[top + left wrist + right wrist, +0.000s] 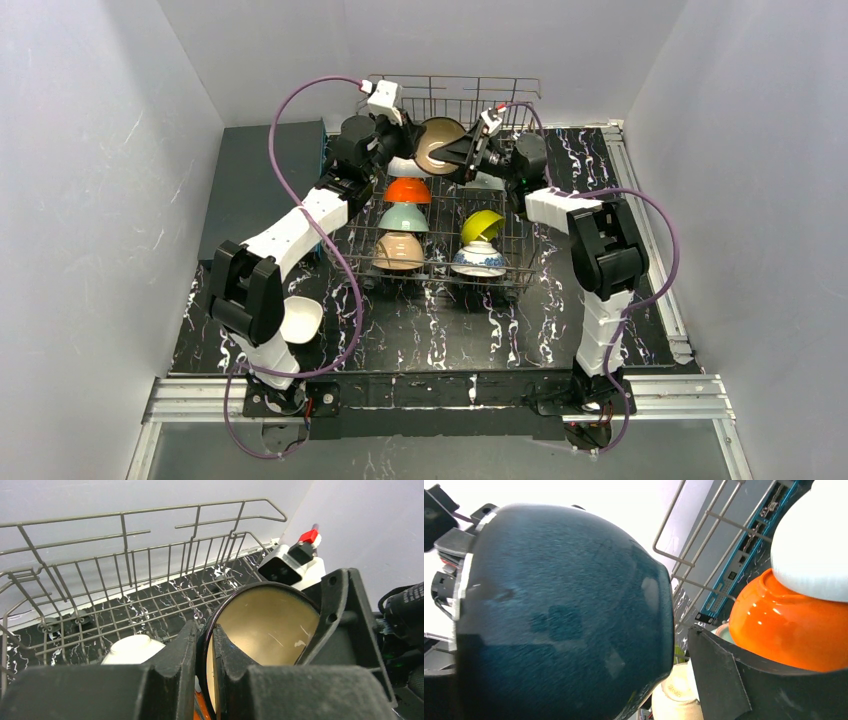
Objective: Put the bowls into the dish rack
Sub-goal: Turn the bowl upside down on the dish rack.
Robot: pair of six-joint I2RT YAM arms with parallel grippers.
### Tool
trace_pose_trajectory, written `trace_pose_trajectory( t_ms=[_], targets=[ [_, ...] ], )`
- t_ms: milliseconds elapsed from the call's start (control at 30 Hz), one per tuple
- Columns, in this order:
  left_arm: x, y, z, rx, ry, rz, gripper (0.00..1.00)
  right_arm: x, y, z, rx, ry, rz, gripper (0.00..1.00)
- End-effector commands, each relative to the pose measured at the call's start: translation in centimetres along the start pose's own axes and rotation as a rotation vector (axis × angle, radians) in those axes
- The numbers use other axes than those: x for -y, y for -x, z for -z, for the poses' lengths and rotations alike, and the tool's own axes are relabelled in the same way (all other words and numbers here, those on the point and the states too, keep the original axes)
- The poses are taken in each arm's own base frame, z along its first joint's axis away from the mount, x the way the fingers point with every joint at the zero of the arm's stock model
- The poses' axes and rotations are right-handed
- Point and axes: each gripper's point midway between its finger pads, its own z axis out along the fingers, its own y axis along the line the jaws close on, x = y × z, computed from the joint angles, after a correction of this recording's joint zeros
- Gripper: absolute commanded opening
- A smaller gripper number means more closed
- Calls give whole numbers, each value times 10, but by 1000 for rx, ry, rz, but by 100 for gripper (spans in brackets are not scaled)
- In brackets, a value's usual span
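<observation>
The dish rack (455, 85) stands at the back of the table. Over its rear part, my left gripper (405, 140) is shut on the rim of a dark blue bowl (440, 142) with a tan inside, held on edge. In the left wrist view its fingers (180, 650) pinch that rim (270, 625). My right gripper (460, 155) is open around the same bowl (564, 620), one finger (724, 680) apart from the rim. Orange (408, 189), mint (403, 217), peach-tan (398, 250), lime (482, 225) and patterned (479, 260) bowls sit in the rack.
A white bowl (300, 318) lies on the dark marbled table beside the left arm. A flat dark grey slab (270, 180) lies left of the rack. White walls close in on three sides. Purple cables loop over both arms.
</observation>
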Motion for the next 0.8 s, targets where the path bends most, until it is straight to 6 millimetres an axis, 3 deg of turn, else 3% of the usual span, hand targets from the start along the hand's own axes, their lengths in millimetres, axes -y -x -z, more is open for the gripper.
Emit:
trace_pose_trajectory(
  t_ms=[0, 133, 333, 433, 567, 633, 667, 767],
  targets=[
    [29, 91, 25, 233, -88, -17, 0, -26, -4, 2, -20, 35, 54, 99],
    [31, 88, 24, 223, -99, -16, 0, -42, -5, 0, -22, 83, 75, 96],
    [27, 81, 27, 204, -78, -10, 0, -48, 1, 3, 13, 90, 126, 96],
    [25, 76, 27, 186, -66, -5, 0, -63, 3, 5, 24, 151, 175, 96],
    [18, 72, 28, 172, -32, -10, 0, -66, 5, 7, 30, 161, 174, 89],
    [17, 69, 28, 163, -29, -13, 0, -65, 5, 9, 31, 159, 173, 80],
    [17, 66, 28, 158, -28, -12, 0, -65, 4, 10, 31, 159, 171, 71],
    [15, 61, 27, 147, -24, -9, 0, -65, 5, 11, 30, 160, 173, 31]
  ],
)
